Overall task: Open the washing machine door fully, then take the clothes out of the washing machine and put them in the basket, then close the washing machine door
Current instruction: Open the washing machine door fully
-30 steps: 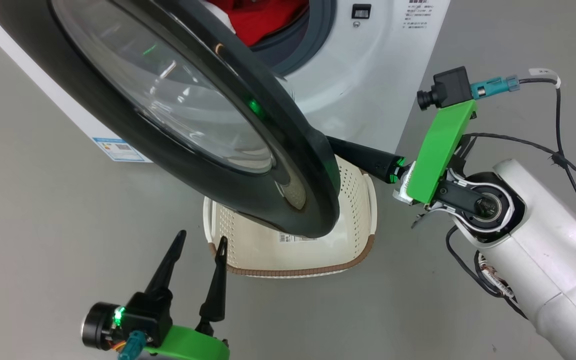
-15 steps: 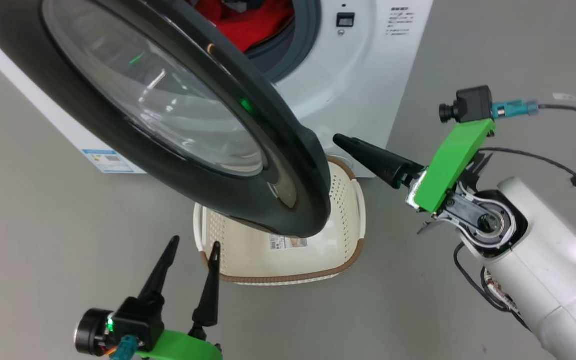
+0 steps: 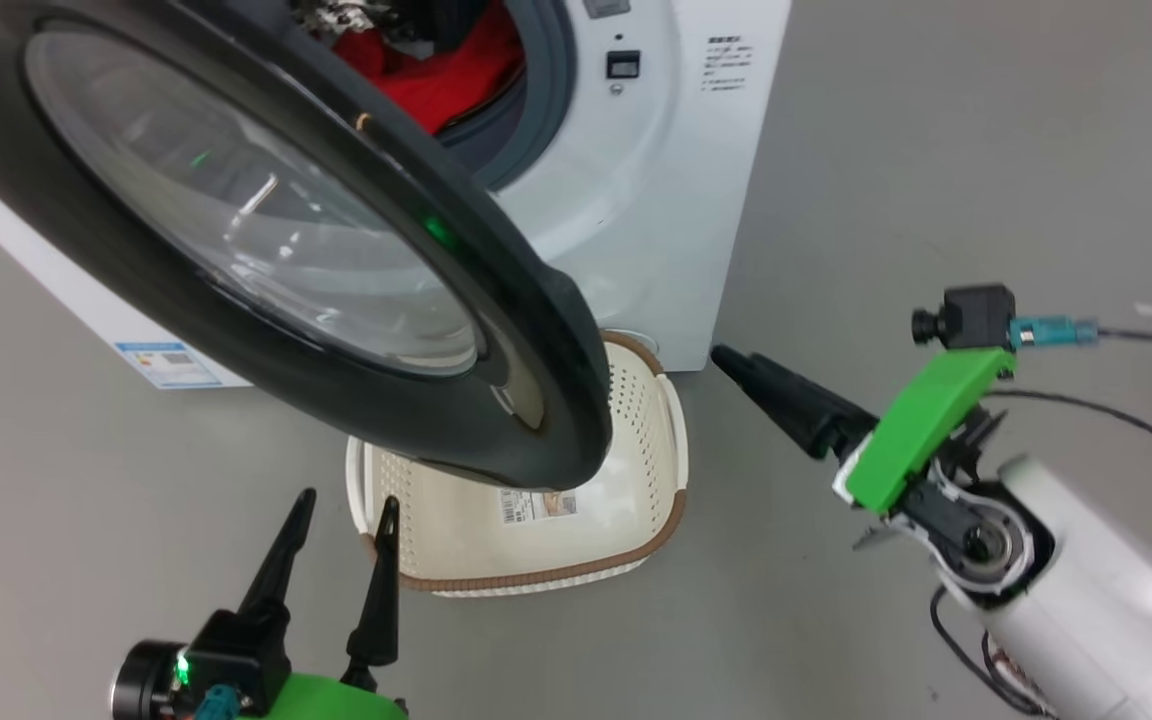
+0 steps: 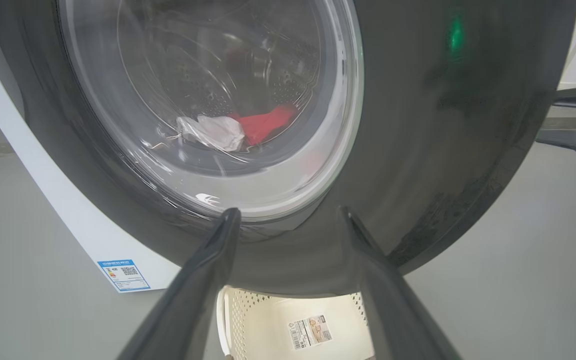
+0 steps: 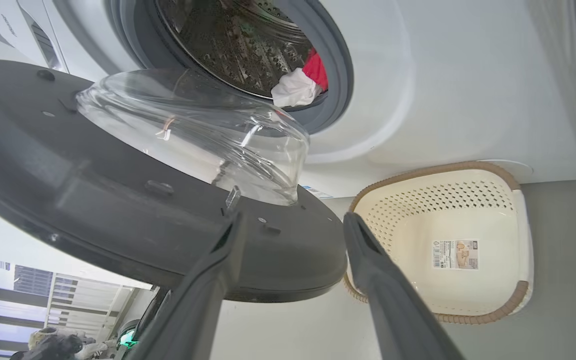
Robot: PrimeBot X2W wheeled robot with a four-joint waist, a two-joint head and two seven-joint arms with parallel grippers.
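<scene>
The washing machine door, black-rimmed with a bulging glass bowl, stands swung partly out over the cream basket. Inside the white washing machine lie the clothes, a red garment and a white one. They also show through the glass as clothes. My right gripper is open, off the door's right edge and touching nothing. Its fingers frame the door's inner rim and the basket. My left gripper is open and empty below the door, pointing at its outer face.
A blue sticker marks the machine's lower left side. Bare grey floor stretches to the right of the machine and around the basket. The door overhangs the basket's left and rear part. The right gripper's fingers show past the door's edge.
My right gripper has opened, come off the door's edge and drawn back down and to the right. The head camera has shifted too. The left gripper stays open.
</scene>
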